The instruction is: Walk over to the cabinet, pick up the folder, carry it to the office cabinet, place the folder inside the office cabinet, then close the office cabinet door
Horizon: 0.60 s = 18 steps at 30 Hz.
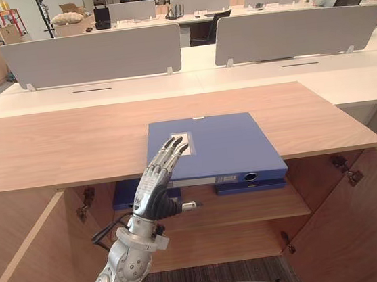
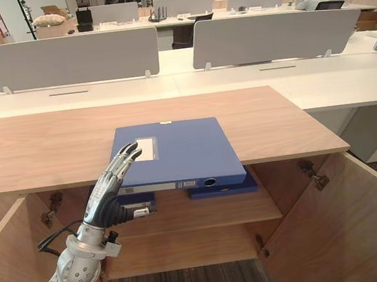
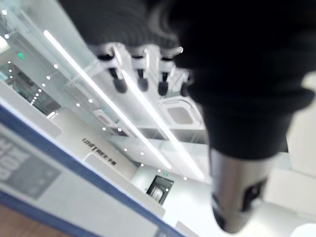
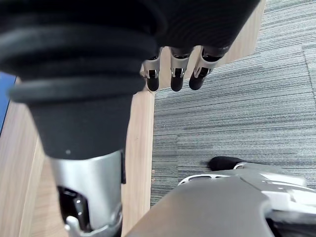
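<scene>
The blue folder (image 1: 213, 145) is seen lying flat on the wooden top of the cabinet (image 1: 73, 144), its spine pushed out past the front edge, a placing that probably leaves room for fingers beneath. The left hand (image 1: 152, 189) is held up at the folder's near left corner with fingers straight and nothing gripped; contact with the cover cannot be confirmed. Below, both doors (image 1: 362, 230) stand open, and other blue folders (image 1: 248, 187) are kept on the shelf (image 1: 251, 209). The right hand (image 4: 176, 69) hangs relaxed and empty over the carpet (image 4: 237, 98).
</scene>
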{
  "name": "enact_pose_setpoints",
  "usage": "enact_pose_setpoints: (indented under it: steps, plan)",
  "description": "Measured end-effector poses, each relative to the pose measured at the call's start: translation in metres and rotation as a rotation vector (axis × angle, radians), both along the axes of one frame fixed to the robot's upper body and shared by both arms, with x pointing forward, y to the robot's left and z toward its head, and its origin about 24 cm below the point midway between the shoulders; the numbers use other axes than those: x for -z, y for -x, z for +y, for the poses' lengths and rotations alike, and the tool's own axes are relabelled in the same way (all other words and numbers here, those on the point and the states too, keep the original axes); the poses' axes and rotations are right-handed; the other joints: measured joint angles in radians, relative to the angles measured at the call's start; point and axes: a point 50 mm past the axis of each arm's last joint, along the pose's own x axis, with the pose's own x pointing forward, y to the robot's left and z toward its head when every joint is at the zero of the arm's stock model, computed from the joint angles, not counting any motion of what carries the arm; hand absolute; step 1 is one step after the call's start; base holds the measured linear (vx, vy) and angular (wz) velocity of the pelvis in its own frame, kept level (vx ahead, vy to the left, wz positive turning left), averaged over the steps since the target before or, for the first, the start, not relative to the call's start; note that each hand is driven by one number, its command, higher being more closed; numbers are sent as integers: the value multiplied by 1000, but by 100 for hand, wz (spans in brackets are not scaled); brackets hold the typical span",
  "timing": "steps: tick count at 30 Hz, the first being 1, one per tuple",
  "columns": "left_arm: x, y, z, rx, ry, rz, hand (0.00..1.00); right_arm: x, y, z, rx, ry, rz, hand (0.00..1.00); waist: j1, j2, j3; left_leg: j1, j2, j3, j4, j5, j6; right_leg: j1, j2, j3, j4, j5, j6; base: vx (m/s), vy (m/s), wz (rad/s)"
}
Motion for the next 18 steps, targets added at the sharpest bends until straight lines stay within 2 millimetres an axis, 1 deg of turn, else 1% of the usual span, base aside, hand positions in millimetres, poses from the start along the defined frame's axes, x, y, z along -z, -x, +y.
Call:
enact_pose_setpoints:
  steps: [4, 8, 16, 18]
  plan:
    - [7, -1, 0, -7, -52, 11, 0, 0, 1, -1, 8, 0, 1, 0, -2, -3, -10, 0, 0, 10, 0, -5, 0, -5, -1, 7, 0, -2, -3, 27, 3, -7]
    - [8, -1, 1, -14, -99, 2, 0, 0, 1, -1, 21, -1, 1, 0, -2, -7, -13, 0, 0, 10, 0, -8, -3, -5, -1, 7, -1, -4, -7, 0, 0, 0]
    - [9, -1, 2, -20, -111, 3, 0, 0, 2, -2, 36, -10, 7, 0, -2, -8, -14, 0, 0, 10, 0, -10, -1, -5, -1, 7, -3, -6, -8, 0, 0, 0]
    - [13, -2, 2, -22, -126, 13, 0, 0, 2, -1, 37, -12, 8, 0, -3, -9, -14, 0, 0, 10, 0, -11, -1, -5, -1, 7, -3, -6, -8, 0, 0, 0]
